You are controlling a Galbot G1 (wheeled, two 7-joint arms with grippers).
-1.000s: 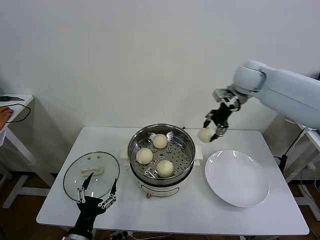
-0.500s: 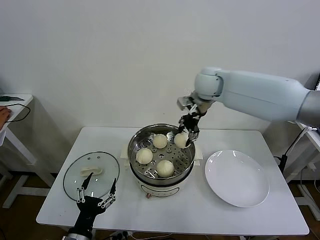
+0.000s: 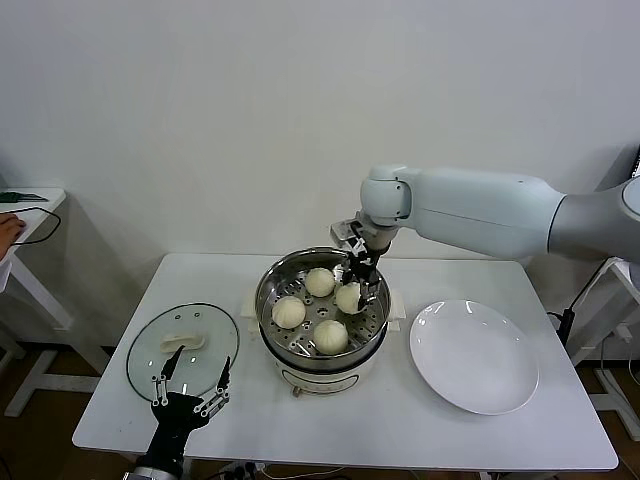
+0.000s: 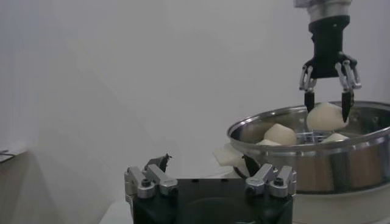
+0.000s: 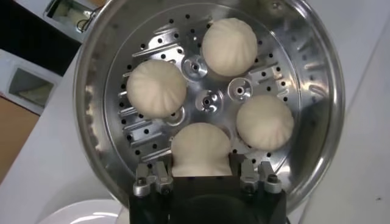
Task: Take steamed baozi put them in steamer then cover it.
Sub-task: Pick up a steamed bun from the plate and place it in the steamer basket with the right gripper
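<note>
Gripping the fourth bun [image 3: 349,297] betw its fingers, right gripper [image 3: 359,290] hangs inside the steamer [image 3: 322,310] w/ three buns beyond its fingertips; left gripper [image 3: 190,392] wide open, empty, by lid [image 3: 183,350].

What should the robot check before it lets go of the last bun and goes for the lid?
1. Last bun between the right gripper fingers, over the steamer tray: ok.
2. Bun resting on the tray: cannot tell.
3. Three other buns inside, apart from the held one: ok.
4. Plate empty: ok.
5. Lid flat on the table, handle up: ok.
6. Left gripper open beside the lid: ok.
</note>
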